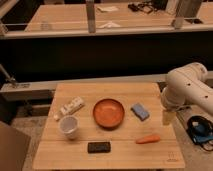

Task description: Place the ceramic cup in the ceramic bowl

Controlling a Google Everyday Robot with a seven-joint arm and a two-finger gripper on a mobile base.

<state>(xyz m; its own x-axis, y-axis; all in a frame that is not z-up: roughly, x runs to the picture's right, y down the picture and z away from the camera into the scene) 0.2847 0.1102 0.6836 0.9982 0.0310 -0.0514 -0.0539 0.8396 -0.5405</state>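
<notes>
The ceramic cup (pixel 69 126) is small and white. It stands upright on the left part of the wooden table (pixel 120 159). The ceramic bowl (pixel 108 112) is wide and orange-brown. It sits at the table's middle, to the right of the cup and apart from it. Nothing lies in the bowl. My gripper (pixel 167 118) hangs down from the white arm (pixel 187 87) at the table's right edge. It is well to the right of the bowl and far from the cup. It holds nothing that I can see.
A white bottle lies behind the cup. A blue sponge (pixel 140 111) lies right of the bowl. An orange carrot (pixel 148 139) and a black block (pixel 99 147) lie near the front. A low wall and other tables stand behind.
</notes>
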